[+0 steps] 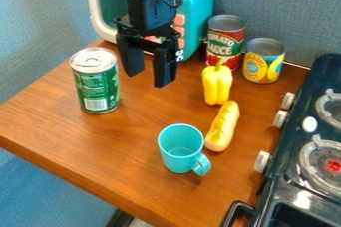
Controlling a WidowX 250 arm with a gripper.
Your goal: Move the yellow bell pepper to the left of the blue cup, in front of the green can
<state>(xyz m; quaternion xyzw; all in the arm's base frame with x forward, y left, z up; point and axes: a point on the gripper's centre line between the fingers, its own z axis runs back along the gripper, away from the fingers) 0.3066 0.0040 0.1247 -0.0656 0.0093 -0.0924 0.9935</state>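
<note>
green can (95,84) at left, near black gripper (148,77)
gripper wide, holding nothing; teal mug (178,154) near, bread roll (223,126) right of it, yellow pepper (217,84) farther

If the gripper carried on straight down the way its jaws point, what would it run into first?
Probably the wooden tabletop, between the green can and the yellow pepper. The height of the gripper is hard to judge from this one angle, so that's tentative.

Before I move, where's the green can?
On the left of the camera view, the can stands upright on the table, just left of the gripper.
</note>
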